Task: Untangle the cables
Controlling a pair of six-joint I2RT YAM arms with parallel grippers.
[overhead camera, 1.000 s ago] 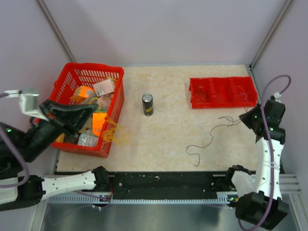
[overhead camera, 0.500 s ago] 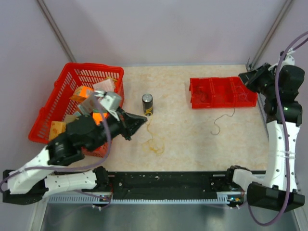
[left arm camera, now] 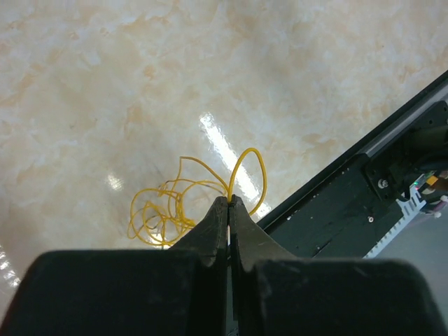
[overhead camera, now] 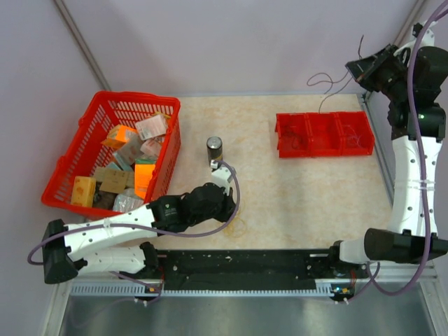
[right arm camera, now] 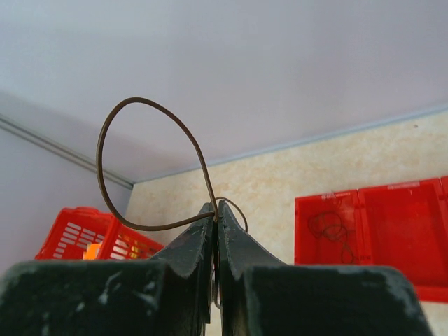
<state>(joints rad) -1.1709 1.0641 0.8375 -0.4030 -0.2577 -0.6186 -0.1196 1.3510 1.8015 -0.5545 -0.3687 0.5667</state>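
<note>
The left gripper [left arm camera: 229, 202] is low over the table [overhead camera: 294, 189], in the lower middle of the top view. Its fingers are pressed together on one strand of the yellow cable [left arm camera: 162, 211], and the small coil of this cable lies on the table close to the black rail [left arm camera: 329, 203]. The right gripper [right arm camera: 215, 210] is high in the upper right corner of the top view, fingers also pressed together, pinching the dark cable [right arm camera: 99, 157], which loops above the tips and hangs in the air above the red tray [overhead camera: 322, 134].
</note>
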